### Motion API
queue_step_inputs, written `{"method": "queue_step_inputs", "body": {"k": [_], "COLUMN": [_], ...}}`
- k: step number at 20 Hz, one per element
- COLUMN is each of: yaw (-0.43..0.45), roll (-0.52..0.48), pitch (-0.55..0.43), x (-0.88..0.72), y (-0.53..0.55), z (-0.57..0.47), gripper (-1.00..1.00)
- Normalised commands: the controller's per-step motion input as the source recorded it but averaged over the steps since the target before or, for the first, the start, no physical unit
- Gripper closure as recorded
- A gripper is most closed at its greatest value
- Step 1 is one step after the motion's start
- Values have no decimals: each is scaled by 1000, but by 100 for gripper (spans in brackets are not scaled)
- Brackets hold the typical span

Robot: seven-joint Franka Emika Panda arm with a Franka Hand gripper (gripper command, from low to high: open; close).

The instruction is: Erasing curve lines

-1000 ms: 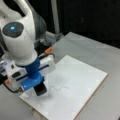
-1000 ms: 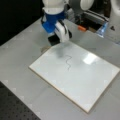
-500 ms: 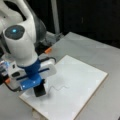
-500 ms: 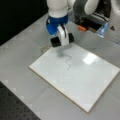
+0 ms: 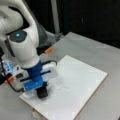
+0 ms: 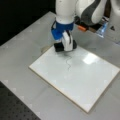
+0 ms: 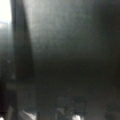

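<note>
The gripper (image 6: 64, 47) had crept toward the curve lines (image 6: 68, 62), eraser (image 6: 60, 47) pinched, at the whiteboard's (image 6: 80, 82) twelve o'clock edge.

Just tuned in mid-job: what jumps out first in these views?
The big white arm with its blue-collared end effector dominates, pressing a black eraser block onto the white board at the board's corner toward a front view's top. Just below it in that view, the thin grey curve lines still run across the board. In a front view the eraser sits at the board's lower-left corner.
</note>
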Motion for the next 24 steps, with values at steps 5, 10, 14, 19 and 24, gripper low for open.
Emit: {"method": "queue_step_inputs", "body": {"k": [5,10,14,19,24], "yaw": [-28,55,7,-50,-77], "roll": [162,213,152,76,54], "pitch": [-140,-124,-95,-90,-116], "x": [-100,-106,-76,-45,1], "y": [24,-48,-55,33,108], "z": [-86,-92,-120,-139,-182], "gripper": [100,100,100,100,100]}}
